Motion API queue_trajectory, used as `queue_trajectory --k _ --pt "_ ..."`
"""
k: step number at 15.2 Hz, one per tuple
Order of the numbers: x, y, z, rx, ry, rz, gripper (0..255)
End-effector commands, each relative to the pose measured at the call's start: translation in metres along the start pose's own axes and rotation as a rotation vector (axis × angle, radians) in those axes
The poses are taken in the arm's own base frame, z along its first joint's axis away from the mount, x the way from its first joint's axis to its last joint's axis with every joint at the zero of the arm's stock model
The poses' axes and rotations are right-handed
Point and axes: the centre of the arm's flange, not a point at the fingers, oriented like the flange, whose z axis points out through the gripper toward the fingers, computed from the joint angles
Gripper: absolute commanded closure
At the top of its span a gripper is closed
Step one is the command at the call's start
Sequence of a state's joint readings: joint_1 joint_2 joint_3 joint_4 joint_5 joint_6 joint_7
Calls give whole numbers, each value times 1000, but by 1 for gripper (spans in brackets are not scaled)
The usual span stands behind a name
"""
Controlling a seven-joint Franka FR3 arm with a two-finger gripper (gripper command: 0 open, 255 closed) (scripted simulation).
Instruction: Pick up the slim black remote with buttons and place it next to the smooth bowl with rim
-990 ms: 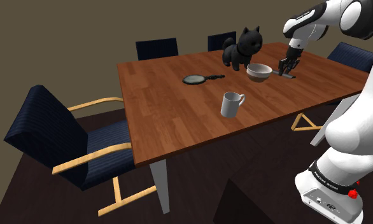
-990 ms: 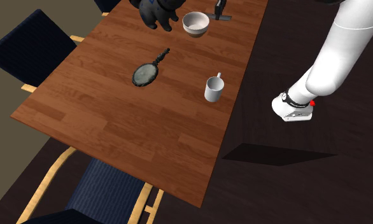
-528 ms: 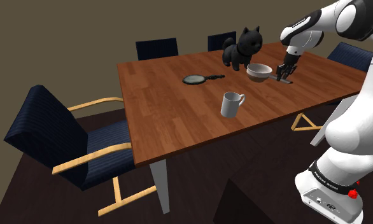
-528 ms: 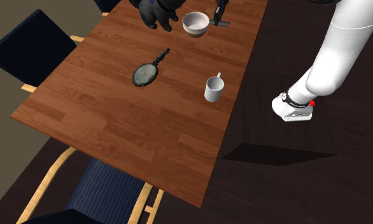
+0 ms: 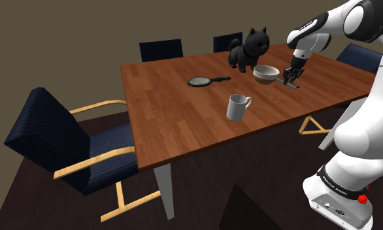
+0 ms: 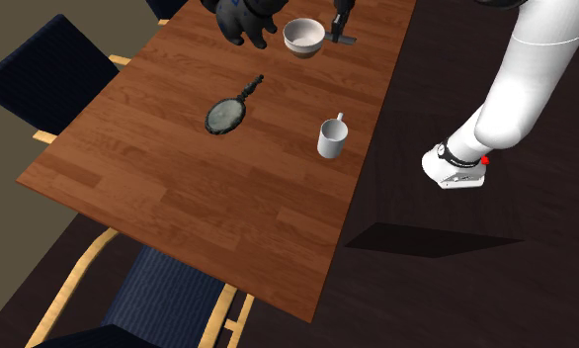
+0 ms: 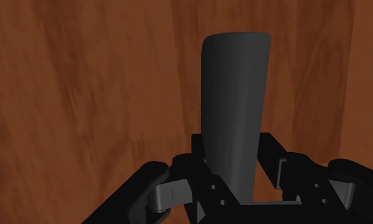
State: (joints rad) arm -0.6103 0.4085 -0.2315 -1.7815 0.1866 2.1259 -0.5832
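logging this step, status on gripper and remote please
Black two-finger gripper shut on slim dark grey remote. Remote beside pale rimmed bowl, near wooden tabletop. Black cat figure on bowl's far side, clear.

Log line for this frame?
phase: place | gripper: shut on remote | remote: beside bowl, table contact unclear | release: not yet

Upper right of shoulder view: bowl [image 5: 266, 73] close at left of gripper [image 5: 291, 78] clasping remote [image 7: 235, 108]; cat figure [image 5: 248, 49] just behind bowl closes that side; mug [image 5: 236, 106] at centre, well apart; table [image 5: 170, 121] bare at centre-left, free passage; hand mirror [image 5: 200, 82] lies flat there; table right of gripper also bare.
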Motion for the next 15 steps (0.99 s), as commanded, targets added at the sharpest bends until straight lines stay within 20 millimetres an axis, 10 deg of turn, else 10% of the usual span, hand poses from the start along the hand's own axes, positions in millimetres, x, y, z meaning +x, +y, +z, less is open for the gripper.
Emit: queue_trajectory --k 1,2,15 --pt "0 0 0 0 -1 0 255" --pt "0 0 0 0 -1 0 0" --pt "0 0 -50 0 -1 0 0"
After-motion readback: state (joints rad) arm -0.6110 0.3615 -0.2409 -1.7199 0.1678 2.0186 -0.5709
